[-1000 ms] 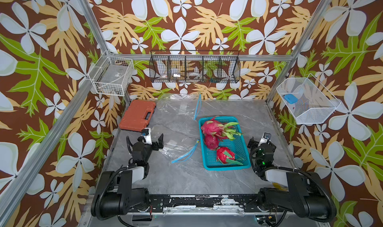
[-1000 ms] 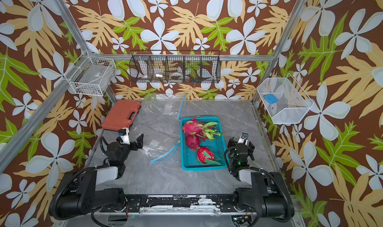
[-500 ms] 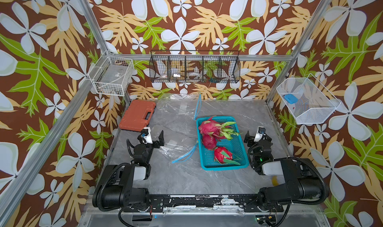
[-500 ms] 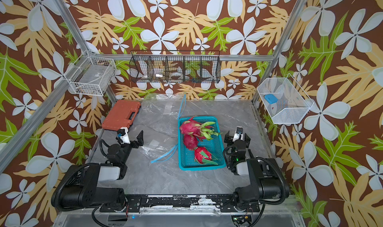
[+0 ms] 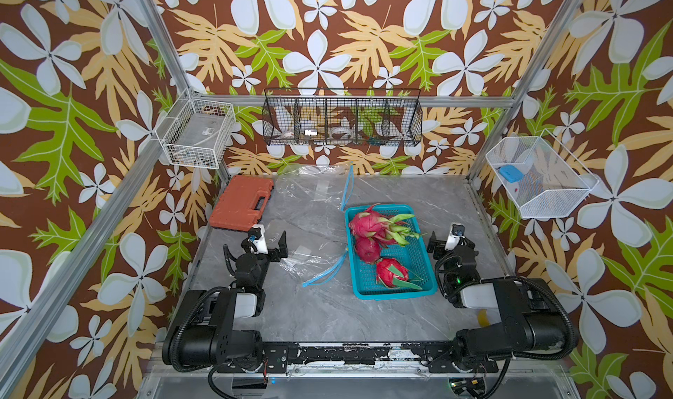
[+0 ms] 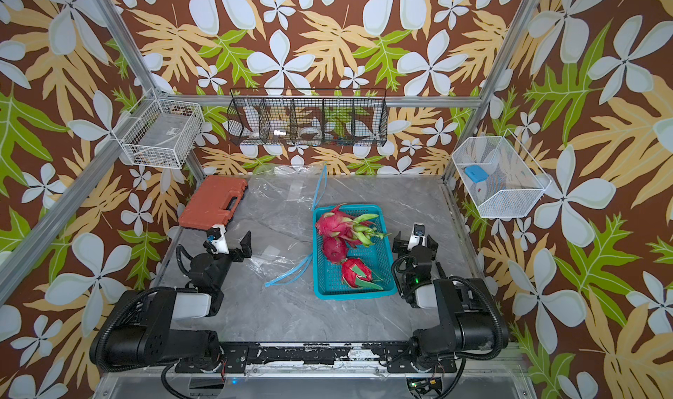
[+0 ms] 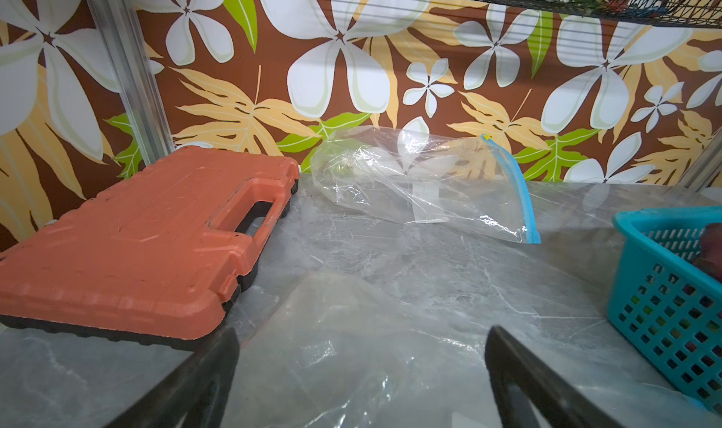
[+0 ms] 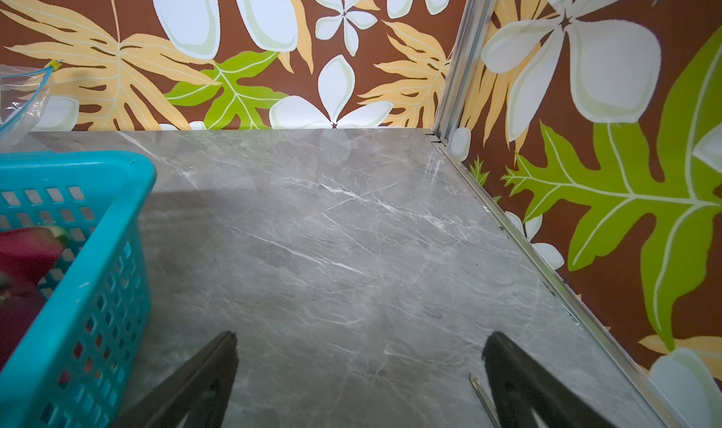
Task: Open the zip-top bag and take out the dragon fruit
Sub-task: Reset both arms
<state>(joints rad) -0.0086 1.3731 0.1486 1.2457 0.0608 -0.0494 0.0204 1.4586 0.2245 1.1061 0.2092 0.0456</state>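
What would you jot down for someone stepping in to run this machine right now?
Left gripper: open, empty, over the near zip-top bag.
Right gripper: open, empty, beside the blue basket.
Three dragon fruit lie in the basket.
Near bag looks empty, mouth open; far zip-top bag by the back wall also looks empty.
Done: fruit out.
Left: seemingly nothing.

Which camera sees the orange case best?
The left wrist view: the orange case fills much of the picture, with handle and latch clear. Both top views show it whole but small, near the table's back corner. The right wrist view does not show it.
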